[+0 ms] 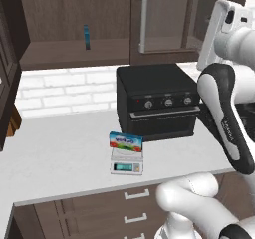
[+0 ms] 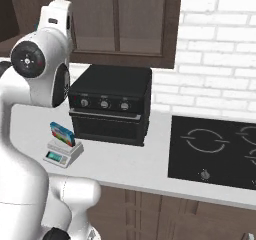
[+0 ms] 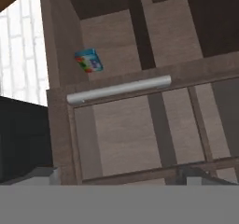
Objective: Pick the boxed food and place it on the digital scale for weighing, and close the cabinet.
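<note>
The boxed food [image 1: 125, 140], light blue with a white, red and green label, lies on the digital scale [image 1: 126, 166] on the counter, left of the oven's front. From the right, the same box [image 2: 62, 134] rests on the scale [image 2: 63, 155]. The cabinet [image 1: 164, 19] hangs above; its left half stands open, with that door [image 1: 7, 78] swung out at the far left. My gripper [image 3: 121, 176] is raised before the shut right door, close to its silver bar handle [image 3: 119, 88]. Its fingertips [image 3: 43, 175] stand far apart with nothing between them.
A black toaster oven [image 1: 157, 101] sits on the white counter [image 1: 60, 153] under the cabinet. A thin light-blue item [image 1: 87, 37] stands upright on the open shelf. A black cooktop [image 2: 215, 149] lies to the right. Drawers [image 1: 137, 208] are below the counter.
</note>
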Controlling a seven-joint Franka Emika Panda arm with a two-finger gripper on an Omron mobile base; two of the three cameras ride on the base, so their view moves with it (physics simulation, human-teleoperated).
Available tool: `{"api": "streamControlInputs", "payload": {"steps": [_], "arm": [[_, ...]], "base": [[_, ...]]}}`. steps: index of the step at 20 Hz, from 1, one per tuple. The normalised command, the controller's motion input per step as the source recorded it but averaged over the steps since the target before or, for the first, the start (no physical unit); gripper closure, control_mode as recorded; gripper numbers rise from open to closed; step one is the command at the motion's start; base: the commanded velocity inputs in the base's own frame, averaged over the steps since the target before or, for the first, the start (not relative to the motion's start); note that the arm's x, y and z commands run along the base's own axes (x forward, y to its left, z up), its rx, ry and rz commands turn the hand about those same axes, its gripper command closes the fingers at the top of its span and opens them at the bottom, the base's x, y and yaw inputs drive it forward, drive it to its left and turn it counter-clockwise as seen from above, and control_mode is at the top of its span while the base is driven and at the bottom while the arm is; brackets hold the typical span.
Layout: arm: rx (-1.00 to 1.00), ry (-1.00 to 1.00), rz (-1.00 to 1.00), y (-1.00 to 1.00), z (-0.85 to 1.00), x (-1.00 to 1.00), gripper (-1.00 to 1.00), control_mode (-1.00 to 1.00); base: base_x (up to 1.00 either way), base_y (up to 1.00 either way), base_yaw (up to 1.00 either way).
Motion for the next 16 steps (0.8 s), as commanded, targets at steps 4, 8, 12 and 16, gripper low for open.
{"api": "streamControlInputs", "payload": {"steps": [4, 8, 12, 16], "arm": [[0.02, 0.10, 0.00, 0.54, -0.34, -0.79, -1.00, -1.00], [0.08, -0.02, 0.00, 0.81, -0.83, -0.43, -1.00, -1.00], [0.11, -0.05, 0.00, 0.86, -0.71, -0.25, -1.00, -1.00], [0.07, -0.02, 0.00, 0.72, -0.59, -0.18, -1.00, -1.00]], "base": [[0.00, 0.00, 0.00], [0.00, 0.00, 0.00], [0.00, 0.00, 0.00], [0.00, 0.00, 0.00]]}}
